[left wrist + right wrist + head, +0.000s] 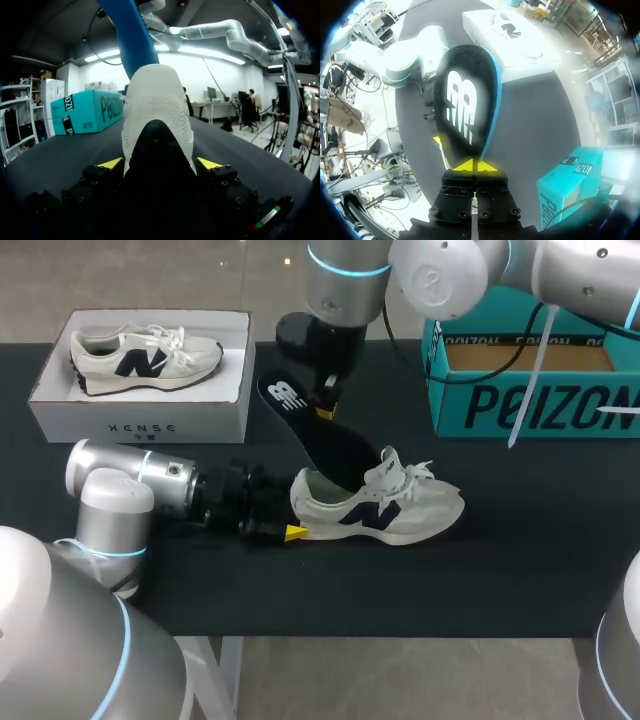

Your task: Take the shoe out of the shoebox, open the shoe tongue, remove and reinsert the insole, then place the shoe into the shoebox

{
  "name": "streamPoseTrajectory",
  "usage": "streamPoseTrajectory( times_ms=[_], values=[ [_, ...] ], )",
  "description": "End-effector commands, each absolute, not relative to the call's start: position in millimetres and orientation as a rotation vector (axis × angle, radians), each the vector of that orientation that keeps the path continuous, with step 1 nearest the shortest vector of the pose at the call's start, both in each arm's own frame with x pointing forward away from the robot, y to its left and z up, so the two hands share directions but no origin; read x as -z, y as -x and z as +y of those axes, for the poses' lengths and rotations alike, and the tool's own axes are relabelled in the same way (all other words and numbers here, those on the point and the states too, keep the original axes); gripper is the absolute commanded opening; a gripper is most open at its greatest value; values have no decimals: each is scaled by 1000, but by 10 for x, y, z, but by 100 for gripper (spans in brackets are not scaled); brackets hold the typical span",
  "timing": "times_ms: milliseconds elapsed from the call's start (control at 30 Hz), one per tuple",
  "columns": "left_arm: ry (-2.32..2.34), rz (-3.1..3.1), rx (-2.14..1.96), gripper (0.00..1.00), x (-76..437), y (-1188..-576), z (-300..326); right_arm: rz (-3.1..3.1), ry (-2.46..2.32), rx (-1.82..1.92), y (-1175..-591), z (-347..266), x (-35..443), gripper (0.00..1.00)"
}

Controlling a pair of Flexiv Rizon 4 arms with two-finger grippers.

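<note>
A cream sneaker [385,510] with a dark logo lies on the black table, toe to the right. My left gripper [290,530] clasps its heel from both sides; in the left wrist view the shoe [157,110] fills the space between the yellow fingertips [111,163]. A black insole [310,425] with a white logo and blue underside slants up out of the shoe's opening toward the back left. My right gripper [325,410] is shut on its raised edge. The right wrist view shows the insole [465,100] just ahead of that gripper's [474,166] closed tips.
A white shoebox [140,415] at the back left holds a second cream sneaker [145,355]. An open teal box [530,400] stands at the back right. A white cable [525,390] hangs from my right arm over the teal box.
</note>
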State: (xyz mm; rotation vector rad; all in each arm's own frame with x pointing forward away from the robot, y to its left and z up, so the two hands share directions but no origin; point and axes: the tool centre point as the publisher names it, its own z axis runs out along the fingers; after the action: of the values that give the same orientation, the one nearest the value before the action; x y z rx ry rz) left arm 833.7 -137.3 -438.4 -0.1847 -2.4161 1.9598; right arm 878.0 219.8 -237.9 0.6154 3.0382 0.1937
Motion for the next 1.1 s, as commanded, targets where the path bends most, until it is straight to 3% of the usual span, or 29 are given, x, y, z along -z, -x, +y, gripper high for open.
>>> streamPoseTrajectory(
  times_ms=[33,400,1000,1100],
  values=[
    [183,-2419,-1959,0,4417,-8330,-1383,3036,-617,-186,-8786,2220,2343,0],
    [183,-2419,-1959,0,4417,-8330,-1383,3098,-664,-160,-8723,2319,2830,0],
    [183,-2419,-1959,0,4417,-8330,-1383,3121,-683,-177,-8767,2223,2866,0],
    [183,-2419,-1959,0,4417,-8330,-1383,3123,-690,-180,-8772,2188,2844,13]
  ],
)
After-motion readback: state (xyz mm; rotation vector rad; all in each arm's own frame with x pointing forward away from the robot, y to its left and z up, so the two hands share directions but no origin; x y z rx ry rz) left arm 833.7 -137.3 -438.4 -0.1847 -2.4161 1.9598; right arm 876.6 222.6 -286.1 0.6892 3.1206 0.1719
